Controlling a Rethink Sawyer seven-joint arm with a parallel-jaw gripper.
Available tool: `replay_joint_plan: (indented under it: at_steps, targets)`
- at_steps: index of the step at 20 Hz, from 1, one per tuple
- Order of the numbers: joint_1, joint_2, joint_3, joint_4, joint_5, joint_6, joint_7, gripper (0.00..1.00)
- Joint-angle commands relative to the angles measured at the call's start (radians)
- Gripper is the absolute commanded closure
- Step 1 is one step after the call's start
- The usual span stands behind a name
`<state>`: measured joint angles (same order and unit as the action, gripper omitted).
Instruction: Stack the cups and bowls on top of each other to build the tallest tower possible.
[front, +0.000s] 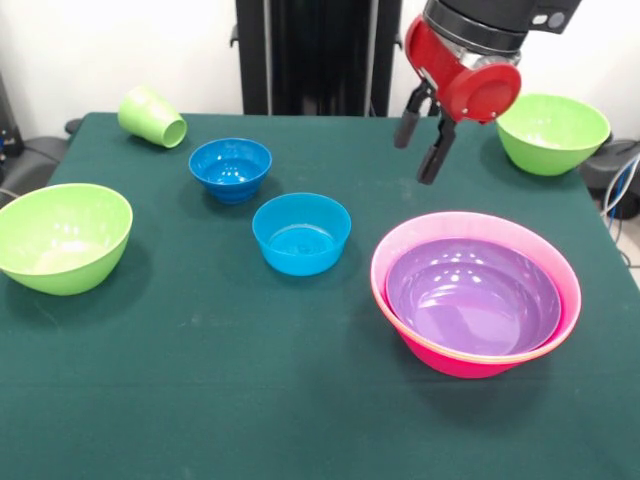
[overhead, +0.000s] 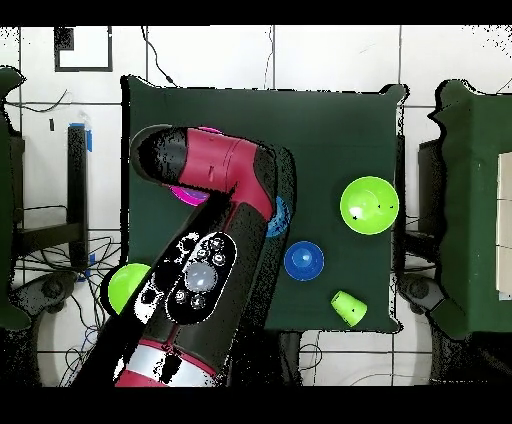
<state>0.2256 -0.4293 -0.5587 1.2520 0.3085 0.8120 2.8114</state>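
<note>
A big pink bowl (front: 560, 300) stands near the table's front right, with a purple bowl (front: 472, 296) nested inside it. My gripper (front: 415, 160) hangs above the table just behind this pile, open and empty. Two small blue bowls (front: 230, 168) (front: 301, 232) stand upright near the middle. One green bowl (front: 62, 237) is at the left edge and another green bowl (front: 552, 132) at the back right. A light-green cup (front: 150, 115) lies on its side at the back left. In the overhead view the arm hides the gripper and most of the pink bowl (overhead: 190, 195).
The dark green table (front: 200, 380) has open cloth along the front and front left. In the overhead view the arm (overhead: 215, 230) covers the table's left half. There a green bowl (overhead: 369, 206), a blue bowl (overhead: 303, 261) and the cup (overhead: 348, 308) show to its right.
</note>
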Motion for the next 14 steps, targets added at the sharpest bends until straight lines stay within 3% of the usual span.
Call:
replay_joint_plan:
  at_steps: [1, 7, 14]
  targets:
    - [0.007, 0.033, 0.072, 0.05, -0.076, -0.008, 0.017, 0.0]
    - [-0.017, 0.08, 0.132, 0.014, -0.026, -0.156, 0.07, 0.0]
    - [-0.003, 0.142, 0.114, -0.063, 0.012, -0.228, 0.142, 0.0]
